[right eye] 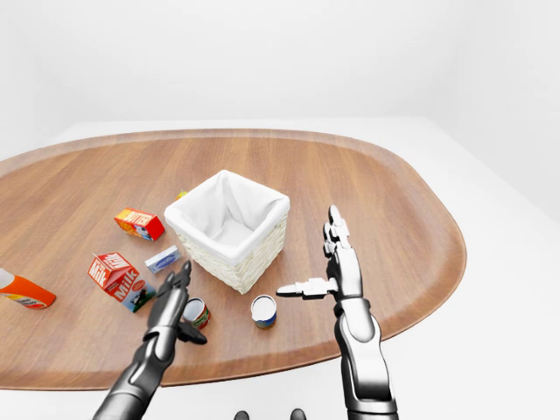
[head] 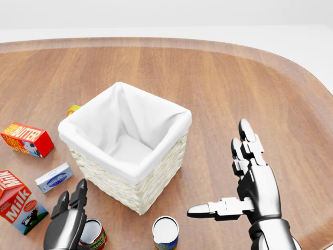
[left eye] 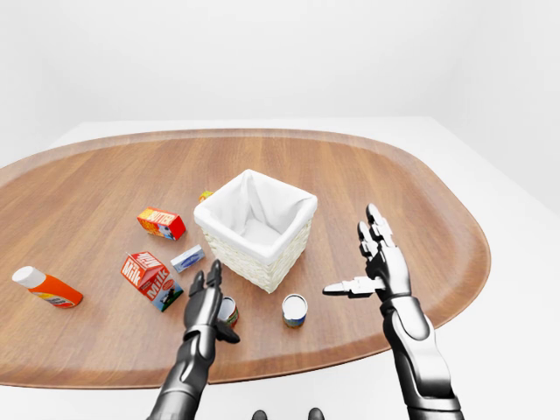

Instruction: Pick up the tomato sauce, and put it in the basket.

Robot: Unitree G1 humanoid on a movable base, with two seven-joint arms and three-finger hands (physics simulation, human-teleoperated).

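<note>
Broadly, we stand early in the job, with nothing yet lifted. The wooden table (left eye: 105, 188) fills most of the eye views, and near its middle sits the basket (head: 132, 179), wicker with a white cloth liner, and as far as we can see into it, empty. So the placing step remains wholly undone.

Our right hand (head: 250, 179) hangs over bare wood to the right of the basket in the head view, fingers spread upward and thumb stuck out sideways, holding nothing. Our left hand (head: 66, 224) is low at the bottom left of the head view, fingers extended and not closed round anything; it lies just beside a red-labelled can (head: 92, 234), which we judge to be the tomato sauce. Whether the hand touches the can we cannot tell, since the hand partly covers it.

Smaller things lie around: a milk carton (head: 18, 200) and a butter box (head: 26, 139) at the left, a small blue-and-white box (head: 53, 177) between them and the basket, a blue-labelled can (head: 165, 233) below the basket, and an orange bottle (left eye: 45, 287) well apart at the far left of the left-eye view.

What is left, in our judgement: close on the red can, lift, carry over the rim, release.
</note>
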